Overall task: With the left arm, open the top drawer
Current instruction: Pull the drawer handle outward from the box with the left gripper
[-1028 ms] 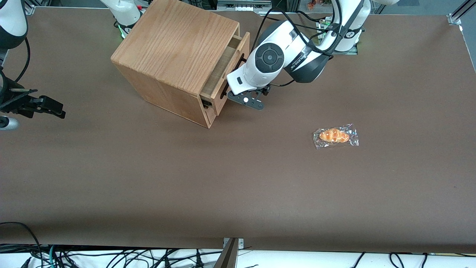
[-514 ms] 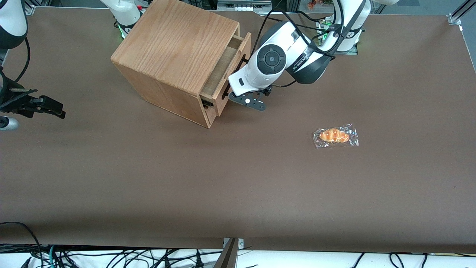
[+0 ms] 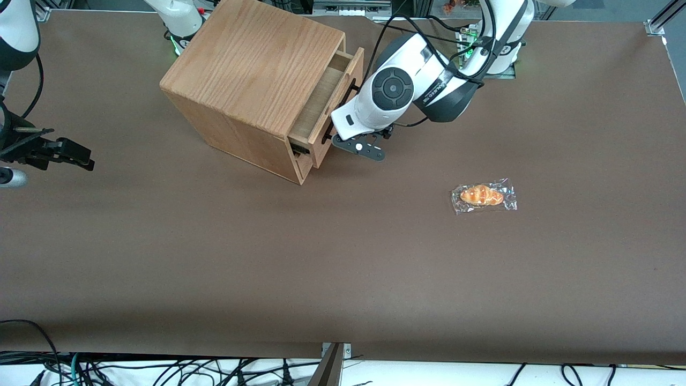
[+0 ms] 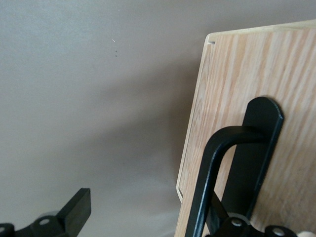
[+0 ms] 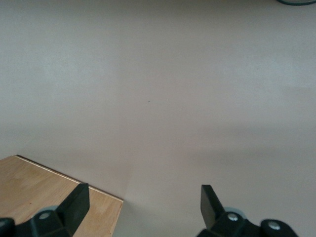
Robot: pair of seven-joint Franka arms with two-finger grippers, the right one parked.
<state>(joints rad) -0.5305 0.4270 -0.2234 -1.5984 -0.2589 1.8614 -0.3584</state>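
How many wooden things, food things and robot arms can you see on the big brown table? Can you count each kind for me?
Wooden things: 2, the oak box and its top drawer, partly pulled out.
Food things: 1, a wrapped pastry.
Robot arms: 2, the left arm with its tool at the drawer handle, and the parked arm.
Total: 5.

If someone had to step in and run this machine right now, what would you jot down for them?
Gripper: at the top drawer's black handle, one finger hooked under the bar, the other well apart, so open.
Drawer: partly out of the oak box, floor showing.
Done: handle reached, drawer part open.
Left: likely pull it out farther, then let go.
Also on the table: a wrapped pastry, toward the working arm's end.
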